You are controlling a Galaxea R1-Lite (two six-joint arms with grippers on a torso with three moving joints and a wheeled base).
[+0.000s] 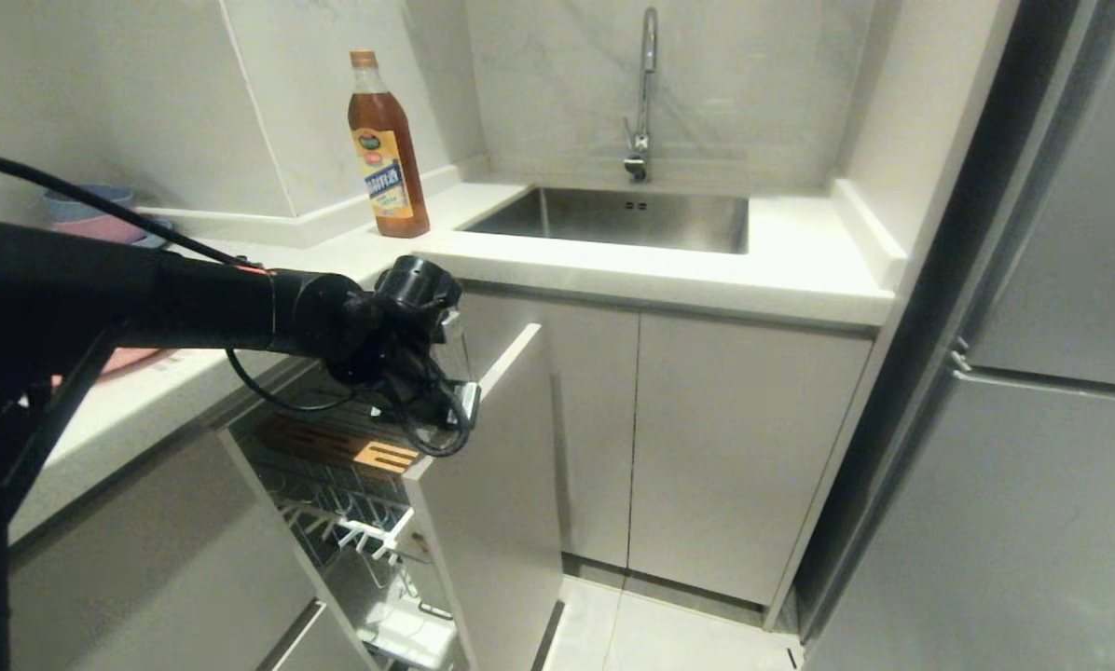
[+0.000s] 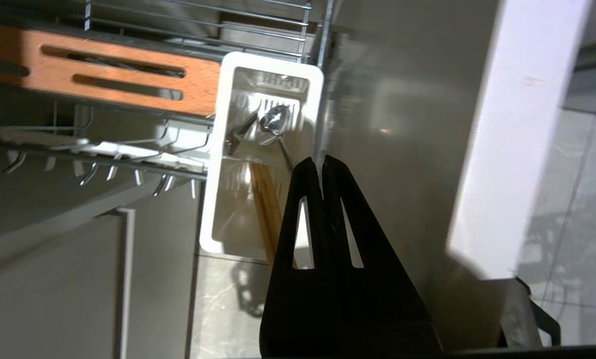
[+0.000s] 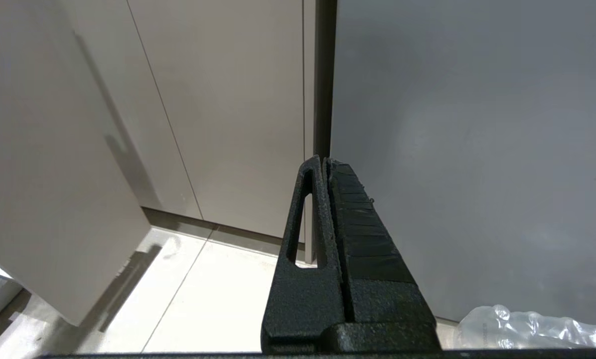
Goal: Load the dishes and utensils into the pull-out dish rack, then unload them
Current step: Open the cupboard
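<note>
Standing pulled out from under the white counter, the chrome wire pull-out dish rack [image 1: 352, 522] with its flat pale grey front panel carries a slotted orange-brown wooden strip [image 2: 103, 77] and a glossy white rectangular plastic utensil caddy [image 2: 218, 199]. Inside the caddy lie pale wooden chopsticks [image 2: 267, 207] and slim shiny silver metal cutlery [image 2: 273, 124]. The matte black left gripper [image 2: 323, 160] hangs above the caddy's edge, fingers pressed together and empty. The right gripper [image 3: 325, 162], likewise closed, faces plain cabinet doors. An amber glass bottle [image 1: 387, 149] bears an unreadable yellow label.
</note>
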